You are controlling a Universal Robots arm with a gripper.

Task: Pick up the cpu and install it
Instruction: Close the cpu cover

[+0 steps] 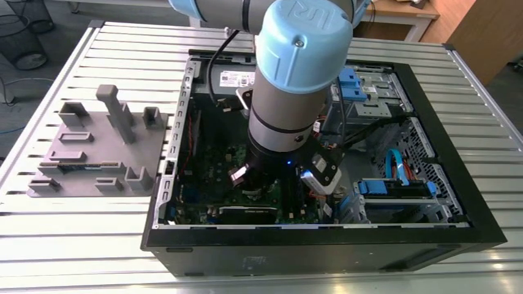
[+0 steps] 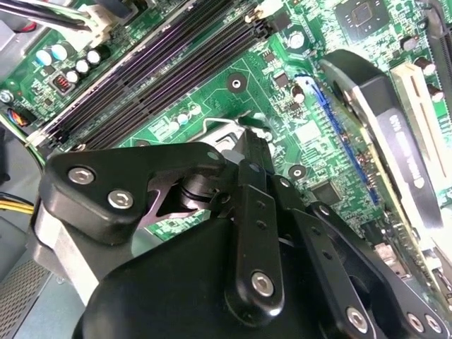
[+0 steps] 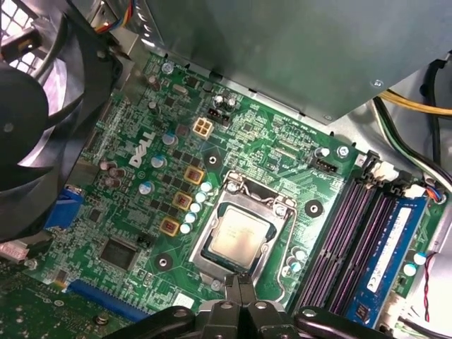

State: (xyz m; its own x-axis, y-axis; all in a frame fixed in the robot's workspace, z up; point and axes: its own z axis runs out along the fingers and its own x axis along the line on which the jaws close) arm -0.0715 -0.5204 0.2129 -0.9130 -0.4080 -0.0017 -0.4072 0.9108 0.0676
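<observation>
One cpu (image 3: 239,236) apparently seated in socket (image 3: 248,198); tool (image 3: 239,282) near.

Arm (image 1: 286,92) upright, its pincer (image 3: 239,284) closed tight.

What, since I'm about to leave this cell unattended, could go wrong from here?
The cpu lies in its socket while the gripper, shut, sits right beside that socket: a slip could nudge the cpu askew. Small capacitors stand close to the socket; the gripper might clip them in moving.
</observation>
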